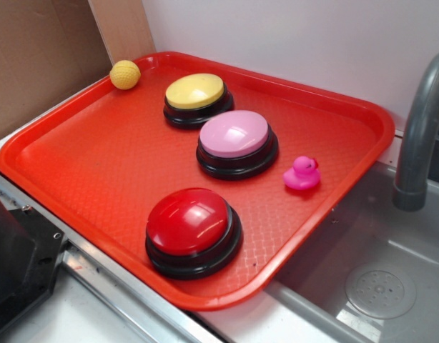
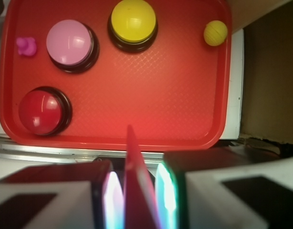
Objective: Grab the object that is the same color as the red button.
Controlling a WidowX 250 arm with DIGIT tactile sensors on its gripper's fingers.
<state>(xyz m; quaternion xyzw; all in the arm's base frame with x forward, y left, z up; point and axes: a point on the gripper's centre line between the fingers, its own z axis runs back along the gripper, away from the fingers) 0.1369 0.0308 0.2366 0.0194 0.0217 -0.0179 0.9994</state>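
One red wedge (image 2: 137, 186) pinched between jaws, long axis pointing away toward tray (image 2: 184, 129), thin tip forward

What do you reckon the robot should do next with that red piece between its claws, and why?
Probably just keep hold and lift slightly. In the wrist view the gripper is already shut on the red block, which matches the red button on the tray, so the grab looks done.
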